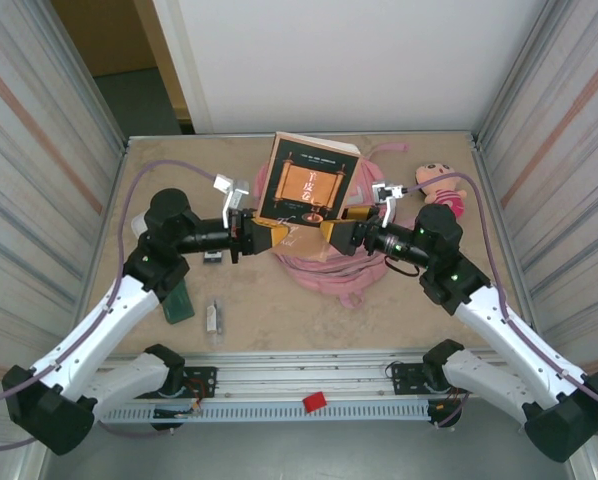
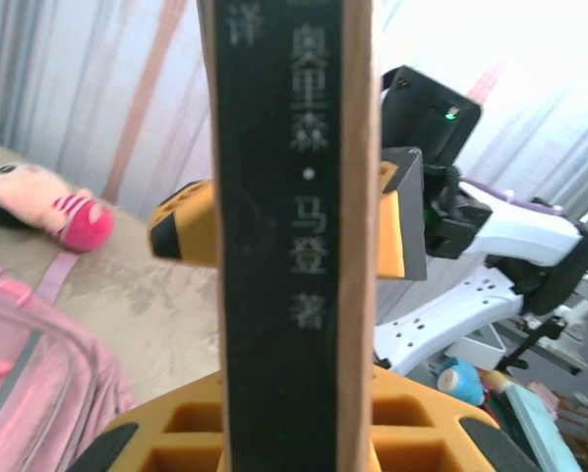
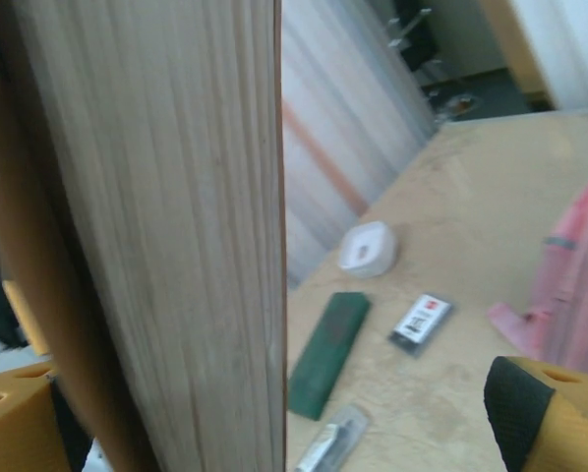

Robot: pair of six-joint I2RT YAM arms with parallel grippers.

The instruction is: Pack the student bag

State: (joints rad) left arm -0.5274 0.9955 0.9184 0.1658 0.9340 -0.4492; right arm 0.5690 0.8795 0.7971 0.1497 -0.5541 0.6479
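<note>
Holding a book (image 1: 304,185) upright above the student bag (image 1: 319,275), mid-table.
Clamped at the spine by the left gripper (image 1: 279,232); straddled at the page edge by the right gripper (image 1: 331,232), jaws spread wide.

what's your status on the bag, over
Left gripper shut on book, upright above student bag. Right gripper open, straddling book's page edge. Doll off to side, not blocking.

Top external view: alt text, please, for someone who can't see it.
A dark book is held over the pink student bag by the left gripper; the right gripper is open at its other edge. A doll lies far right.
</note>
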